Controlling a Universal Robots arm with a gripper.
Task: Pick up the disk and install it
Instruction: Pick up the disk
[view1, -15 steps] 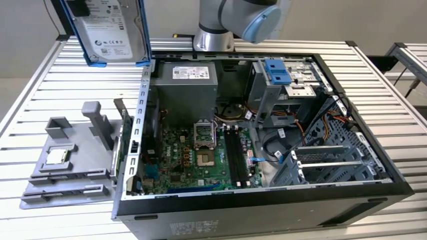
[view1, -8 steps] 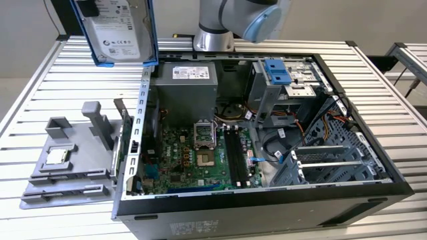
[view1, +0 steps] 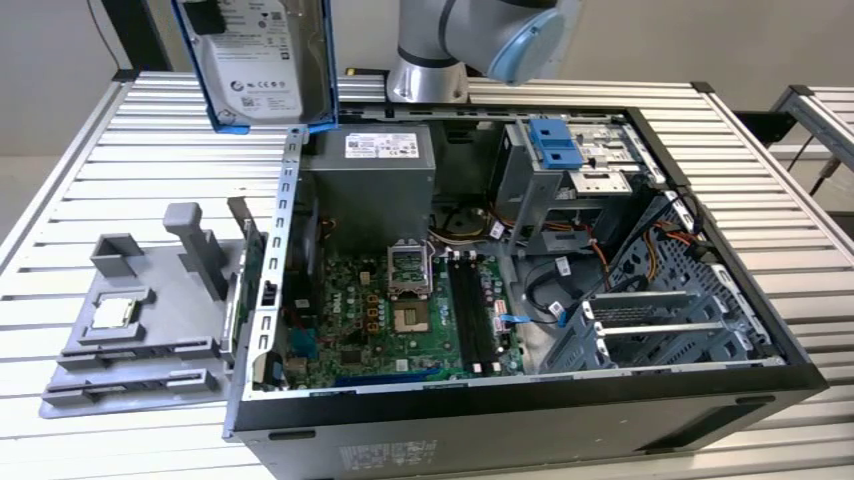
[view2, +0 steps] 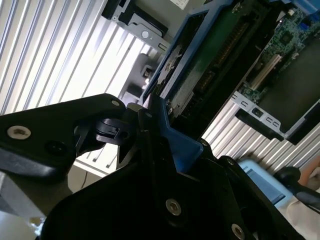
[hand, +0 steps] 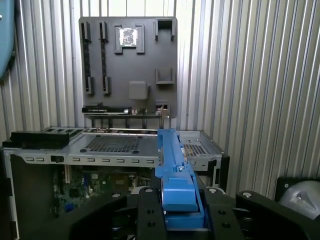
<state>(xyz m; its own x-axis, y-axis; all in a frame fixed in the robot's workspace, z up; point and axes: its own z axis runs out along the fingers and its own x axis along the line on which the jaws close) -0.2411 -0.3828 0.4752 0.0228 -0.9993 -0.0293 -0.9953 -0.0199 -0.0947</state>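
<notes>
End effector (hand: 178, 212), matte black, clamps the flat silver-grey disk (view1: 263, 62) by its blue plastic frame.

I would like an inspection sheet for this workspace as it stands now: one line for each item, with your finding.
Surface: ribbed metal table, carrying an open computer case.
Job's things: disk in its blue carrier, held upright off the table, label facing the exterior camera; not in the case.
Clutter: grey fixture tray beside the case, with a small chip on it; blue bracket in the drive bay.
Claw: claw shut on the disk's blue carrier.
Cables: orange and black wires inside the case.
Surroundings: second ribbed table at the exterior view's right.
</notes>
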